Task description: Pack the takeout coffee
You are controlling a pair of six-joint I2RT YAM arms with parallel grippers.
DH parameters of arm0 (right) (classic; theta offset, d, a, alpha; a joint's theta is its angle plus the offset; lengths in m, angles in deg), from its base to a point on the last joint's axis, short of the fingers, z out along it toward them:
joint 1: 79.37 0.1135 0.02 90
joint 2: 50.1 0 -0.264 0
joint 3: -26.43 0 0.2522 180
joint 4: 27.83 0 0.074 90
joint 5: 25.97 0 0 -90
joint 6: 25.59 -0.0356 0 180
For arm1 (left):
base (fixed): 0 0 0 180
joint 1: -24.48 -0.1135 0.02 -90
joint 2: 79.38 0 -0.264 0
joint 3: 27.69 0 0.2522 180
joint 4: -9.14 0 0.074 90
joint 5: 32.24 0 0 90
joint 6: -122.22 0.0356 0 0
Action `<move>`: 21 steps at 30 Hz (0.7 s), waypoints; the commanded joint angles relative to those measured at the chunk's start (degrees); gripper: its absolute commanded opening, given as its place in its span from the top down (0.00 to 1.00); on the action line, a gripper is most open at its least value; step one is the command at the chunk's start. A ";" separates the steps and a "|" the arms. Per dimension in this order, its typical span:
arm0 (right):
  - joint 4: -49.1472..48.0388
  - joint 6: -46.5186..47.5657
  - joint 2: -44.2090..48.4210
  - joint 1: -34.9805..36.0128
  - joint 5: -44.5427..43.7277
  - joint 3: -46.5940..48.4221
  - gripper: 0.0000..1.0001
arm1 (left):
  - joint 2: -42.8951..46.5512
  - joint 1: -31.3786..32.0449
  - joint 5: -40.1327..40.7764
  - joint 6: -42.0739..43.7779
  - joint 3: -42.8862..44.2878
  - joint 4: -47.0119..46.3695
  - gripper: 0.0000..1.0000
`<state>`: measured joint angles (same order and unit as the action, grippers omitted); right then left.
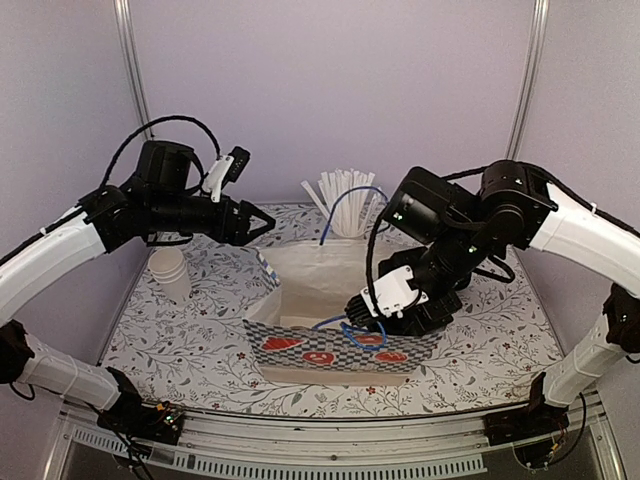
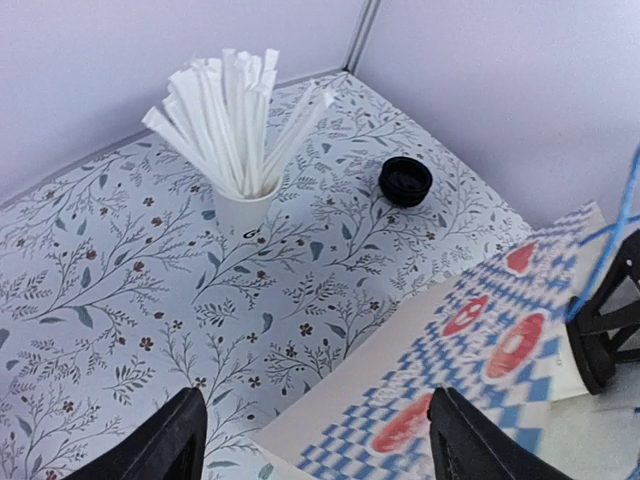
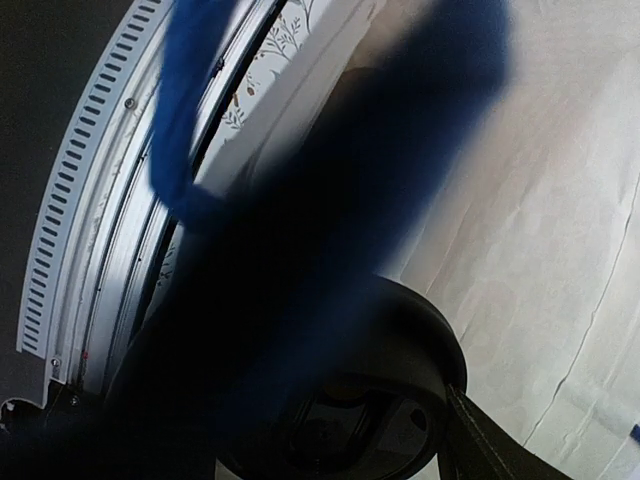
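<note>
In the right wrist view the round black lid of the takeout coffee (image 3: 405, 340) fills the space between my jaws; its white cup is hidden below. My right gripper (image 3: 330, 425) is shut on it, one finger (image 3: 485, 445) pressed against the lid's rim, with a blurred blue bag handle (image 3: 190, 120) in front. From above, my right gripper (image 1: 395, 310) reaches down into the open white paper bag (image 1: 310, 275) with its blue-checked, red-printed front. My left gripper (image 1: 262, 222) hovers open just left of the bag. Its fingers (image 2: 175, 440) stand wide apart over the bag's edge (image 2: 340, 385), holding nothing.
A white cup full of white straws (image 2: 243, 205) stands at the back of the floral table (image 1: 180, 340). A loose black lid (image 2: 405, 182) lies to the right of it. A stack of plain white paper cups (image 1: 170, 272) stands at the left. Purple walls close the back and sides.
</note>
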<state>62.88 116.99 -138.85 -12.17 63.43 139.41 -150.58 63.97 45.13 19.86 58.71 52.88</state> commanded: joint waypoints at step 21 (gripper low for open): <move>-18.37 6.35 1.06 -7.09 -10.95 -2.70 0.72 | -1.66 -4.50 -16.14 -4.57 -11.07 -14.67 0.29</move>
<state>50.75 122.21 -135.96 -18.73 54.66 133.86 -155.37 59.09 31.17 16.01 48.65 40.36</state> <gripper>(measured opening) 0.724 0.712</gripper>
